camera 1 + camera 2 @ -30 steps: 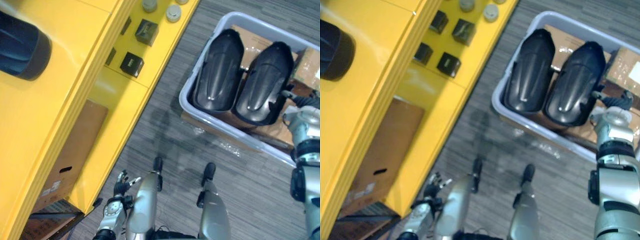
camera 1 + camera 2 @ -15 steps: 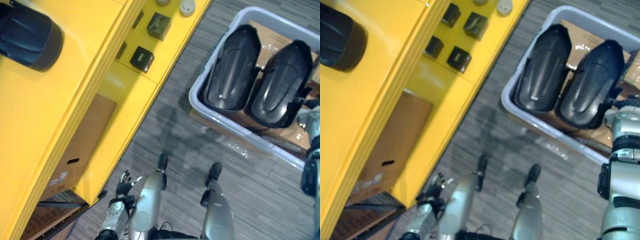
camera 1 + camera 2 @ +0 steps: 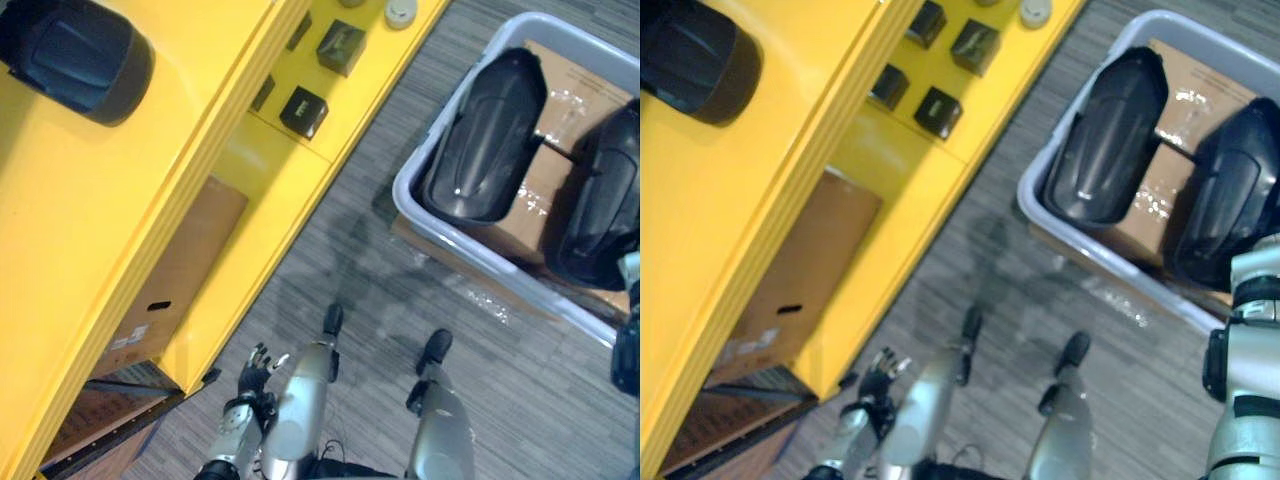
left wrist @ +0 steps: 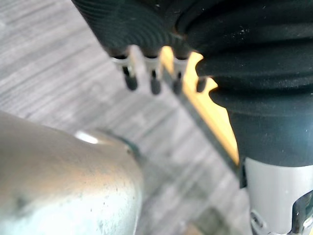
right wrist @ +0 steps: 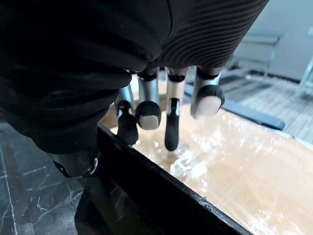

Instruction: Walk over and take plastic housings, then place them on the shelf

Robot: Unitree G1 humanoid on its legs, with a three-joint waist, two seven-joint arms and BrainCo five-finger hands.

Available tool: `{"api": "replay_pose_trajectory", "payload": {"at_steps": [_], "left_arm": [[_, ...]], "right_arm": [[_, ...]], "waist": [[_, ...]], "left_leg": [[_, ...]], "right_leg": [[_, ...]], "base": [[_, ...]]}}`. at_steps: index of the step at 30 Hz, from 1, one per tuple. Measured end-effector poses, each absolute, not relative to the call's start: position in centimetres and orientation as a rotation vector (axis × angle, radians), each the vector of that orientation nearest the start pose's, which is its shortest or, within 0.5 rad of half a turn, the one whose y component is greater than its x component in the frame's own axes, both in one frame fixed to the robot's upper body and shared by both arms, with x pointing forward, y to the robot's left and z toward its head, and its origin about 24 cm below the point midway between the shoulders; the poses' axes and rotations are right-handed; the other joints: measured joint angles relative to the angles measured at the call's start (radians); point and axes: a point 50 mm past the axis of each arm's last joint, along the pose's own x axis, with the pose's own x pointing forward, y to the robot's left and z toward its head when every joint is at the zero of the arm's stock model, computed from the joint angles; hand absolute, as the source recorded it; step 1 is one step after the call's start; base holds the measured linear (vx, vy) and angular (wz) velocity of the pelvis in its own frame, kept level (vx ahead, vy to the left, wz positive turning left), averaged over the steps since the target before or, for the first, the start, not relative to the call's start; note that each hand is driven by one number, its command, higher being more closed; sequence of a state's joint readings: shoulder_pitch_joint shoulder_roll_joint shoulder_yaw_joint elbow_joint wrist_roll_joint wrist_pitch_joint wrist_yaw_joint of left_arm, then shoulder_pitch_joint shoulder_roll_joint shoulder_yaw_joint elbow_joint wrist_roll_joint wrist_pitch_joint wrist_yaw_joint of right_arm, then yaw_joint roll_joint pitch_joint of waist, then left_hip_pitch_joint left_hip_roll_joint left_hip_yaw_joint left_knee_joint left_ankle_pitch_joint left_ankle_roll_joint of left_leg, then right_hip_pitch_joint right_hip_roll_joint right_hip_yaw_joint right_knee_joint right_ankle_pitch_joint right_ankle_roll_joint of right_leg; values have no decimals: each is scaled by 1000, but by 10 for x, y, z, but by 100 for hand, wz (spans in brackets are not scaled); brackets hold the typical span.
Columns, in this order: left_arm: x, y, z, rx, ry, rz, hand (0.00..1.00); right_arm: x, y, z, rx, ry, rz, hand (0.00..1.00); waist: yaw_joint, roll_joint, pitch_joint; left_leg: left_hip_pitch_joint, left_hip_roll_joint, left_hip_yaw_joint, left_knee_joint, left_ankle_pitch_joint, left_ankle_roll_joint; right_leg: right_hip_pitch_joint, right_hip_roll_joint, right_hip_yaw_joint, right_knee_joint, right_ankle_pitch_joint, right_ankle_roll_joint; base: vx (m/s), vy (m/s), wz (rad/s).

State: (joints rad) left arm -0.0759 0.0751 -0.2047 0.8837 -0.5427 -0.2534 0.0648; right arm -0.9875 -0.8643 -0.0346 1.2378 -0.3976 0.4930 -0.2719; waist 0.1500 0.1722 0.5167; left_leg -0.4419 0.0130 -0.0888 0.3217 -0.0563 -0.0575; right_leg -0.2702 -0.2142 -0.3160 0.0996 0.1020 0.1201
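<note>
Two black plastic housings lie in a grey bin at the upper right. The left housing rests against the bin's wall. The right housing sits apart from it, over plastic-wrapped cardboard. My right hand is at that housing's near edge, with its fingers curled down over the black rim. A third housing lies on top of the yellow shelf at the upper left. My left hand hangs low beside the shelf's corner, fingers straight and empty.
Small black boxes and round grey parts sit on the shelf's lower level. A cardboard box stands under the shelf. Grey carpet lies between the shelf and the bin.
The right hand's fingers have curled over the right housing's edge, and that housing has slid away from the left one. The camera has shifted, so the whole scene sits further right.
</note>
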Motion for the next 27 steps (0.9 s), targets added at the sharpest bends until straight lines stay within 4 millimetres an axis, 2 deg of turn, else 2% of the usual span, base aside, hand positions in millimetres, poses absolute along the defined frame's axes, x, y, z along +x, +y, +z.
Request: {"api": "replay_pose_trajectory", "payload": {"at_steps": [4,6,8,10,11,13,14,18,20,21,23,27], "left_arm": [[192,155,-110,-323,598,178,0],[187,161,-111,-336,594,215,0],[186,165,-111,-336,591,239,0],[179,176,-110,-324,584,320,0],[179,180,-109,-310,579,344,0],[180,198,-102,-246,541,429,0],[182,202,-98,-233,520,454,0],[203,226,-61,-126,319,532,0],[219,234,-27,-56,154,536,0],[226,233,-8,-47,68,525,0],[234,229,12,-61,-19,505,0],[252,218,43,-131,-138,381,0]], "right_arm": [[316,-417,195,-940,455,-1020,100],[325,-406,215,-996,282,-1030,100],[326,-401,215,-1019,213,-1021,100],[326,-395,209,-1042,145,-992,100],[325,-394,208,-1052,121,-987,100],[323,-387,204,-1080,44,-982,100],[322,-386,204,-1081,24,-983,100],[321,-365,203,-1059,-131,-948,100],[320,-356,191,-1057,-160,-908,100],[319,-352,179,-1054,-138,-883,100],[319,-347,168,-1041,-124,-858,100],[321,-342,166,-1035,-147,-839,100]], "waist": [[-18,-4,1],[-29,-14,2],[-36,-24,3],[-50,-59,1],[-55,-68,4],[-68,-109,-2],[-72,-115,-3],[-106,-149,-18],[-111,-156,-22],[-111,-158,-31],[-112,-159,-44],[-112,-159,-45]], "left_leg": [[35,4,5,-9,0,0],[49,11,18,-23,4,-4],[73,14,20,-44,10,-7],[110,22,27,-78,19,-14],[119,24,27,-84,20,-16],[157,34,38,-114,24,-22],[167,36,41,-121,25,-23],[205,37,52,-138,25,-23],[228,37,70,-141,24,-23],[237,38,71,-142,24,-23],[239,38,74,-142,24,-23],[243,40,83,-141,24,-23]], "right_leg": [[31,2,1,-6,0,0],[32,7,14,-11,0,1],[51,10,14,-23,1,2],[73,17,17,-33,2,2],[81,20,17,-38,2,2],[103,27,22,-50,3,1],[109,28,22,-52,3,1],[134,28,35,-58,3,1],[151,27,46,-60,3,1],[160,28,46,-66,3,1],[164,29,46,-73,4,1],[167,30,52,-80,12,-1]], "base": [[0,0,-3],[-13,-9,-16],[22,-27,-7],[57,-38,-7],[63,-35,-12],[70,-34,-13],[66,-20,-10],[40,7,-12],[-1,28,-13],[-18,25,-4],[-8,6,-3],[-21,17,-6]]}}
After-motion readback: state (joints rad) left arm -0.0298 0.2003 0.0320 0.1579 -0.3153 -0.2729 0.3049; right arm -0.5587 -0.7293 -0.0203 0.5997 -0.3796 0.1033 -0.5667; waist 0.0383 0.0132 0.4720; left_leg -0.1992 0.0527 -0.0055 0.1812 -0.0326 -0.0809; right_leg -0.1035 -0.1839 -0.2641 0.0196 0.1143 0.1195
